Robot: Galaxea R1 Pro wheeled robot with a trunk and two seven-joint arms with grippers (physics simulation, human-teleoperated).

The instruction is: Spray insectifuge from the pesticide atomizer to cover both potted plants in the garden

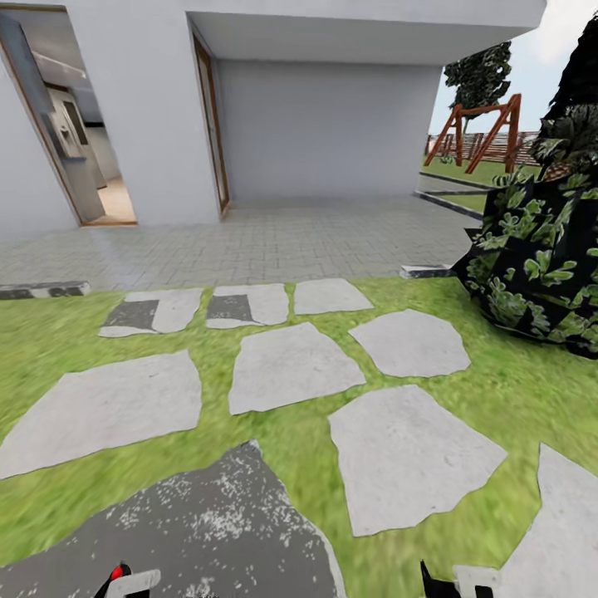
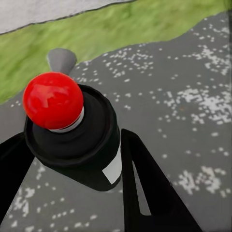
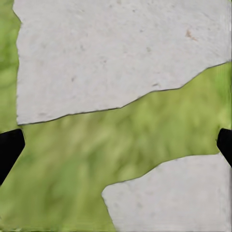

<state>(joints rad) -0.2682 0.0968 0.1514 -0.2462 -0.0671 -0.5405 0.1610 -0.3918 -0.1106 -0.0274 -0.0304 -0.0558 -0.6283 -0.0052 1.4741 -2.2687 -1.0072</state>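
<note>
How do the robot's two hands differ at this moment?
The left gripper is shut on a dark bottle with a red top; the right gripper is open and empty. The left gripper hangs over the dark speckled patio, the right gripper over grass and pale stepping stones. Both have black fingers.

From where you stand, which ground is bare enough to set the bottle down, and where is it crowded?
Bare: the grey patio below the left tool, which holds the bottle; the pale stones ahead with grass between; the paved terrace by the house. Under the right tool, stone and grass. Crowded: the bush at the right.
</note>
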